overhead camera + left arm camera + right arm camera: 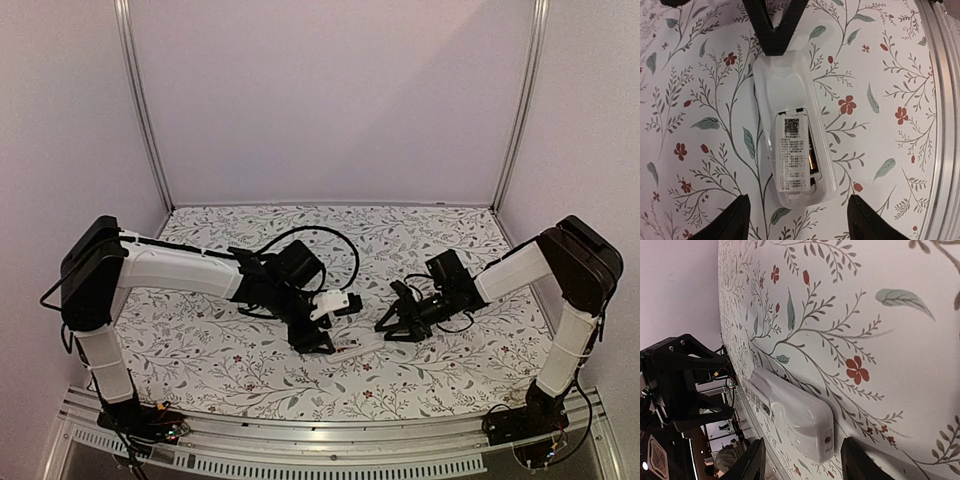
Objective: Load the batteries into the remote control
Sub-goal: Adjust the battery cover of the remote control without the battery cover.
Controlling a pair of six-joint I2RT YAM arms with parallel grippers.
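Observation:
The white remote control (790, 95) lies back-up on the flowered cloth. A white labelled cover (792, 152) lies slightly askew over its battery recess. A dark gold sliver of a battery (813, 156) shows beside the cover; a second battery is not visible. My left gripper (797, 224) is open, its fingers spread to either side of the remote's near end without touching it. My right gripper (802, 464) is open and straddles the remote's other end (805, 415). In the top view the remote (358, 348) lies between the left gripper (320, 342) and the right gripper (388, 327).
The flowered cloth (450, 370) covers the table. A metal rail (945, 125) runs along its near edge. The right gripper's black fingers (772, 27) reach in at the remote's far end in the left wrist view. Pale walls enclose the back and sides.

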